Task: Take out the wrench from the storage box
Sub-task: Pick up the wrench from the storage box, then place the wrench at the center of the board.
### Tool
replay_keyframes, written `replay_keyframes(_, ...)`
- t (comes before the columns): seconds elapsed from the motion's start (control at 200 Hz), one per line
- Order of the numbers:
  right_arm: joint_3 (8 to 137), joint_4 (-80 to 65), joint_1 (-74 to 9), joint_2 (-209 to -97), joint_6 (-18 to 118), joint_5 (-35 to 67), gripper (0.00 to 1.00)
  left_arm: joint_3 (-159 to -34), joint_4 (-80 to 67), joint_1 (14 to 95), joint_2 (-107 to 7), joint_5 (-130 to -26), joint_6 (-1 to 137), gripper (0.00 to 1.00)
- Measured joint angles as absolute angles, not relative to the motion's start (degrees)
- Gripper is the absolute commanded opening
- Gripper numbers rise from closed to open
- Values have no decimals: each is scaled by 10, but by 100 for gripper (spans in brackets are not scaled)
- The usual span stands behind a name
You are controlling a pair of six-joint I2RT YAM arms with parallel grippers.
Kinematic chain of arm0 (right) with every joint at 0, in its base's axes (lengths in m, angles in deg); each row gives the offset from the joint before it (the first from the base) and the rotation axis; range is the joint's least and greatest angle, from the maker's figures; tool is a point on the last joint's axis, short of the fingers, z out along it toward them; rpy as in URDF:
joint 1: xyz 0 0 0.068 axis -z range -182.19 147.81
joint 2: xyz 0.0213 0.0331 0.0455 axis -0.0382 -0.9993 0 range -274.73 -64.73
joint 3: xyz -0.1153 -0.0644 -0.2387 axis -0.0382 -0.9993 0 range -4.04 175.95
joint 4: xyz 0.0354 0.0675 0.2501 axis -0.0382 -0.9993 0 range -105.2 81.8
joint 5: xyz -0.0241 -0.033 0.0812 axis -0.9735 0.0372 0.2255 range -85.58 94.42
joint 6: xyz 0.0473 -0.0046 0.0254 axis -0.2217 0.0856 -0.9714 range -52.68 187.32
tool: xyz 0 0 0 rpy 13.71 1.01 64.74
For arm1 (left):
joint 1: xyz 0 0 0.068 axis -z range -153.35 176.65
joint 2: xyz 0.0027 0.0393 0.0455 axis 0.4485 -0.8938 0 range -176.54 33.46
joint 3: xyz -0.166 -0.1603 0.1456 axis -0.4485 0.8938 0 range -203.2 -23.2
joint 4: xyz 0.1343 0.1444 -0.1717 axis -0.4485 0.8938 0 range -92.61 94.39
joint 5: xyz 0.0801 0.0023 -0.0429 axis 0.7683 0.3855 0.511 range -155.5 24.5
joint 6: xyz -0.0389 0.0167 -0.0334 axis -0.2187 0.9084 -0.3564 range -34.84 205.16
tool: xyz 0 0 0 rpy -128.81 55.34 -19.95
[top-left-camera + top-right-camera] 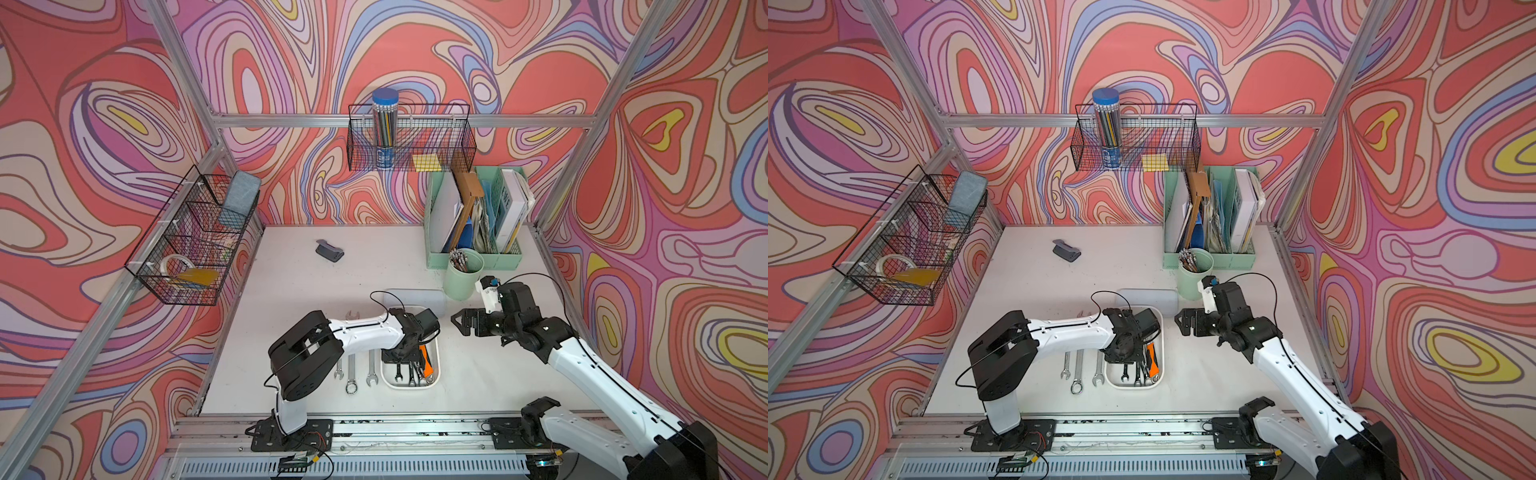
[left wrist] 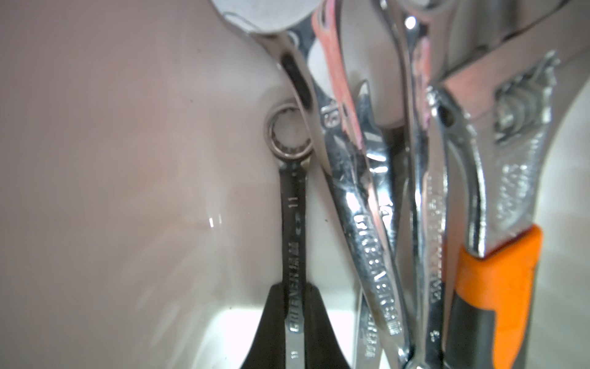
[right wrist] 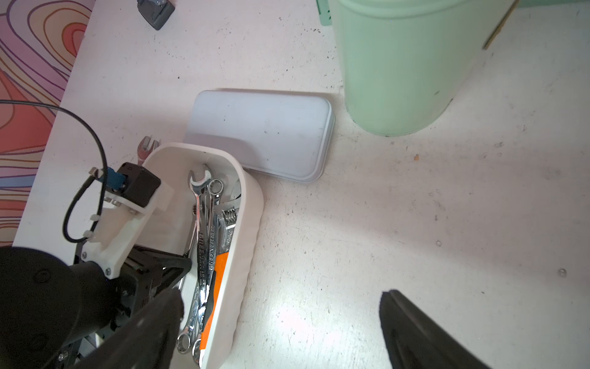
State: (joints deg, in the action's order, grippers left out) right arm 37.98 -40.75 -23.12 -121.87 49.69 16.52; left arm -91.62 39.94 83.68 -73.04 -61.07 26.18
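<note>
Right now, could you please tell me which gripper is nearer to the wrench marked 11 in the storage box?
Left. The left gripper is shut on the wrench marked 11 inside the storage box; the right gripper hangs open beside the box.

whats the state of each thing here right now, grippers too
storage box, open, tools inside
small wrench, inside the box, gripped by its shaft
left gripper, shut on the small wrench
right gripper, open, empty, beside the box
three wrenches, lying flat on the table outside the box
grey-blue case, lying flat beside the box
mint cup, upright, pens inside
</note>
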Motion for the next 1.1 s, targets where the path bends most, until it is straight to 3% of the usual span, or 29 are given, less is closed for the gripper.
replay_keyframes(1.096, 380, -403, -225, -1218, 497, 174, 98, -1025, 555, 836, -656, -530, 299, 7)
